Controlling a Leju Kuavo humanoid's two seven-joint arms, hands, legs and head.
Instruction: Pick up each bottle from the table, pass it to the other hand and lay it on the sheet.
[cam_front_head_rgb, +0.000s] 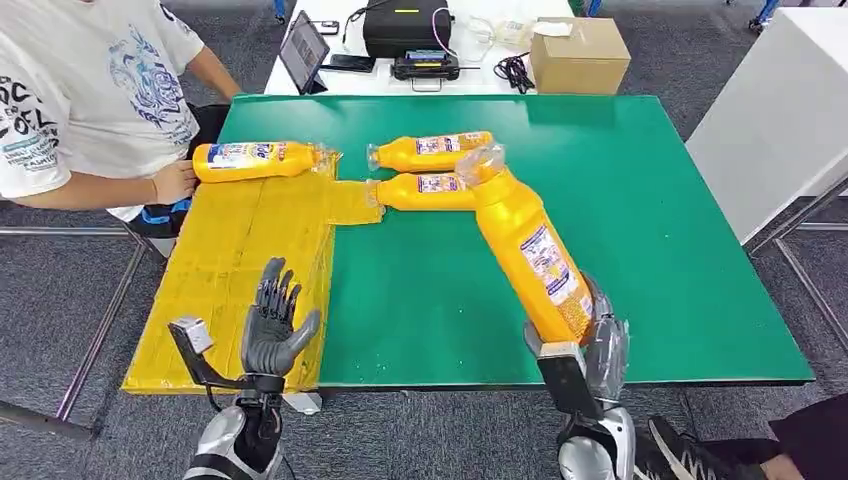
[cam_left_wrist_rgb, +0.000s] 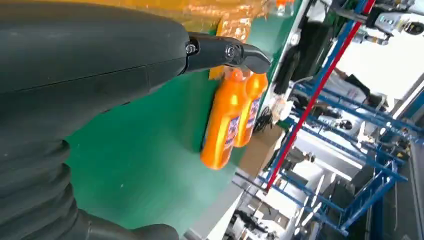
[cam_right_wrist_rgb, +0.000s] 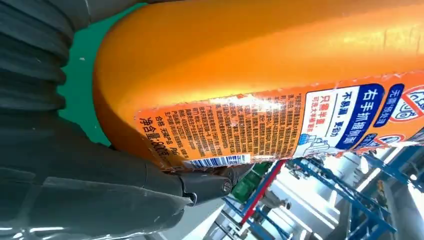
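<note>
Right hand grips the tilted bottle's base.

Bare green table lies right of the two lying bottles; a person's hand touches the sheet.

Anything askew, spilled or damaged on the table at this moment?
No spill or damage shows. The yellow sheet overhangs the green table at its left edge, wrinkled. A person's hand touches the bottle on the sheet. The right hand holds a bottle tilted; the left hand is empty.
</note>
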